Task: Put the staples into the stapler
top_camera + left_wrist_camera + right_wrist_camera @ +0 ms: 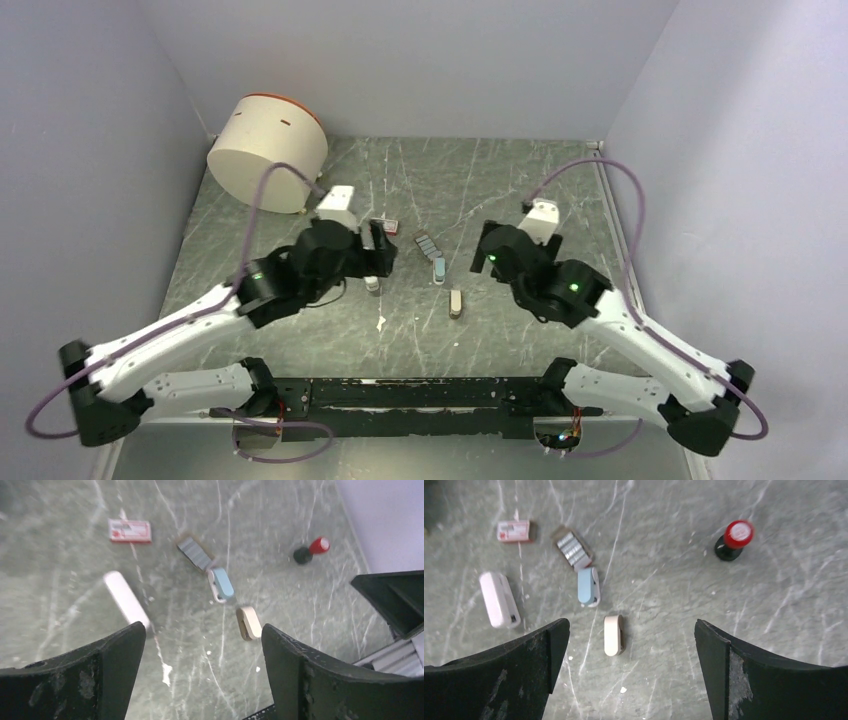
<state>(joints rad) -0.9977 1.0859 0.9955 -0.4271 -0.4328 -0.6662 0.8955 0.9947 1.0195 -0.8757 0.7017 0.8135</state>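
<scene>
The stapler, a slim white bar point(126, 601), lies on the marbled table and also shows in the right wrist view point(499, 599). In the top view only its end point(372, 284) shows beneath my left gripper. The staples, a small red box with a white label point(130, 531), lie beyond the stapler, apart from it, and show in the other views too point(513, 530) point(385, 226). My left gripper point(380, 250) point(202, 635) is open and empty above the table, the stapler by its left finger. My right gripper point(485, 255) point(631, 626) is open and empty, further right.
An open tray of grey staple strips point(572, 548), a small blue stapler point(588, 586) and a small beige one point(613, 635) lie between the grippers. A red-topped stamp point(734, 540) stands to the right. A round white tub point(268, 152) lies at the back left. Walls close in three sides.
</scene>
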